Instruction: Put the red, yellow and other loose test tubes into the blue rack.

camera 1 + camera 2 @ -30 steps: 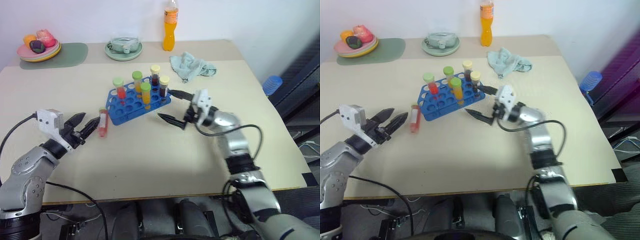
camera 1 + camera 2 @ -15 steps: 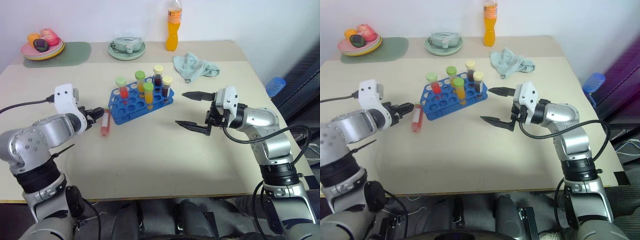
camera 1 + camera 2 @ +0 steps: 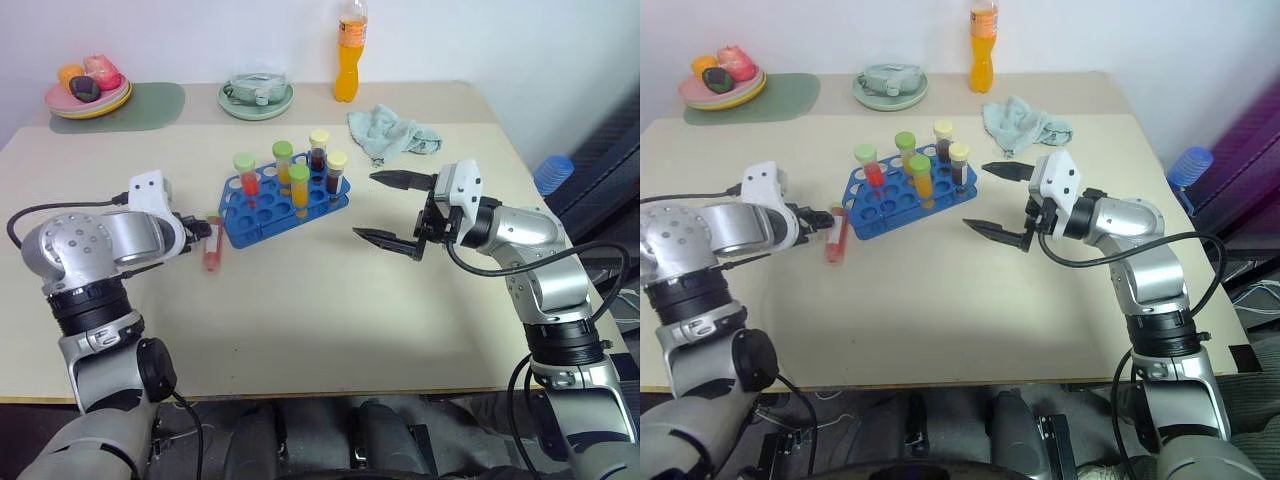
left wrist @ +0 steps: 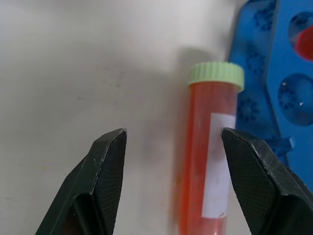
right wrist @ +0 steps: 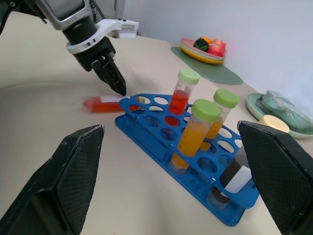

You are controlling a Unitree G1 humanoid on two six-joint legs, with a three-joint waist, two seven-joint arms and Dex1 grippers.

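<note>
A loose test tube with red liquid, a green cap and a white label lies flat on the table, just left of the blue rack. Several capped tubes stand upright in the rack, red, yellow-orange and brown. My left gripper is open and points down at the tube's capped end. In the left wrist view the tube lies between the two fingers, untouched, with the rack beside it. My right gripper hangs wide open and empty, right of the rack and above the table.
At the back of the table stand an orange drink bottle, a green saucer with a cup and a plate of fruit on a green mat. A crumpled cloth lies behind the right gripper. A blue ribbed cup sits off the table's right edge.
My left arm has swung forward and its wrist has turned down, bringing the open gripper over the lying red tube. The right gripper has drawn back from the rack and risen slightly.
</note>
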